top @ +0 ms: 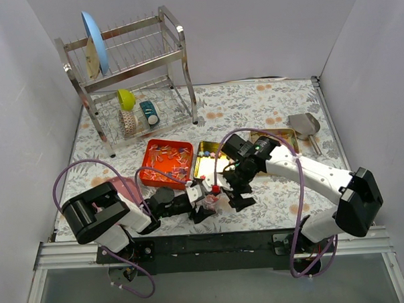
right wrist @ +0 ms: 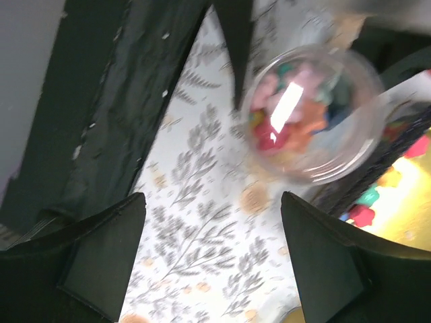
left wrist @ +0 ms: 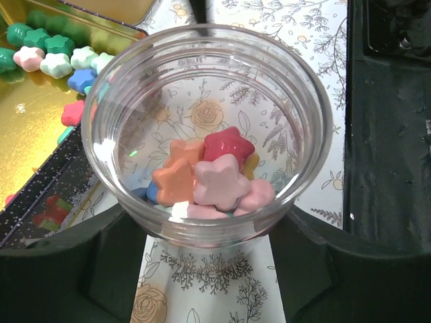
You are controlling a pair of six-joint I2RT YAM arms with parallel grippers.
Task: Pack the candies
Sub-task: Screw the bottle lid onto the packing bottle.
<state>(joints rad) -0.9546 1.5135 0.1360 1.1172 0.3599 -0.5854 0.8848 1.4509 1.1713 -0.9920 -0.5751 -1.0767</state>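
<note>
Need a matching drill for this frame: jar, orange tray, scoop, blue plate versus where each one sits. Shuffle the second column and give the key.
Column 1
1. jar
2. orange tray
3. scoop
4. blue plate

Column 2
A. upright in the top tier of the rack
B. lying on the table, right side
C. clamped in the left end effector, star candies inside
D. on the table in front of the rack, wrapped candies inside

Pairs: 1-C, 2-D, 3-B, 4-A
</note>
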